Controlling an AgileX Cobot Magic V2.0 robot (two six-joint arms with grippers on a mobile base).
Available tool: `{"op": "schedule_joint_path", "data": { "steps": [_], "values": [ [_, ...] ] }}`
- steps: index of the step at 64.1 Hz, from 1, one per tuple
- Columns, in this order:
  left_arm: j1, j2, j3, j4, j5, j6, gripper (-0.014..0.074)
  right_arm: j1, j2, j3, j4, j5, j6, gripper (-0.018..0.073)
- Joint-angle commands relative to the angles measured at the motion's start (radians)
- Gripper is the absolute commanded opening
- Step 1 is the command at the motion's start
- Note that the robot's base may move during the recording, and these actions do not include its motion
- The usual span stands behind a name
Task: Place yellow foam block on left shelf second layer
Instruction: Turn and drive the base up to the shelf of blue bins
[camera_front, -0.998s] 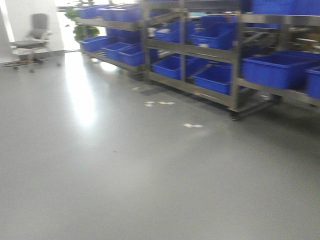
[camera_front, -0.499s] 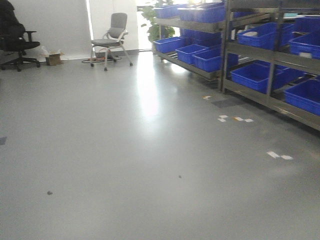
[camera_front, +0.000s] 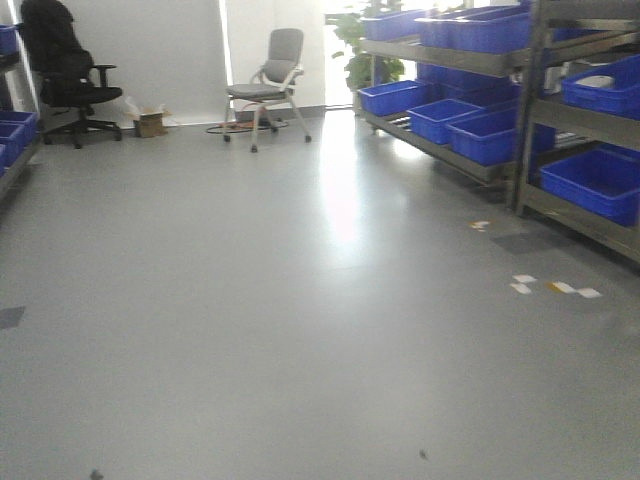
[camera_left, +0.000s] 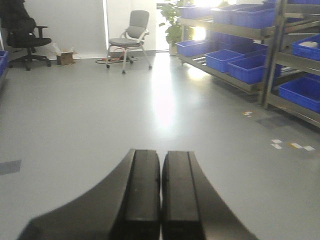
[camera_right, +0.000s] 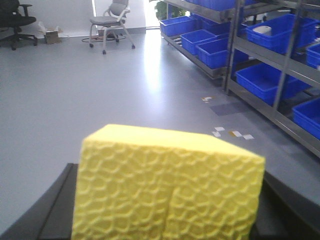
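One yellow block (camera_right: 167, 185), shelves (camera_front: 528, 110) farther right

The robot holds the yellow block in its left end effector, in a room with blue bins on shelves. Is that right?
Not quite. The yellow foam block is in the right end effector, as the right wrist view shows. The left end effector is shut with nothing in it. The blue bins on shelves are there.

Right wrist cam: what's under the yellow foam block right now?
Only the right tool's fingers show, dark, flanking the yellow foam block at both lower sides. Anything directly beneath it, fingertips included, is covered by the block. Grey floor lies beyond.
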Motion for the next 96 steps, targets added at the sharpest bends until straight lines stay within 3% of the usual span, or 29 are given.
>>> {"op": "schedule_joint_path", "data": {
  "steps": [1,96],
  "values": [
    [-0.005,-0.013,0.028,-0.010,-0.090,-0.004,0.0136,-0.005,0.014,-0.025,-0.014,-0.089,-0.006,0.0309],
    [-0.005,-0.013,0.028,-0.010,-0.090,-0.004,0.0136,-0.005,0.014,-0.025,-0.014,-0.089,-0.006,0.0309]
  ]
}}
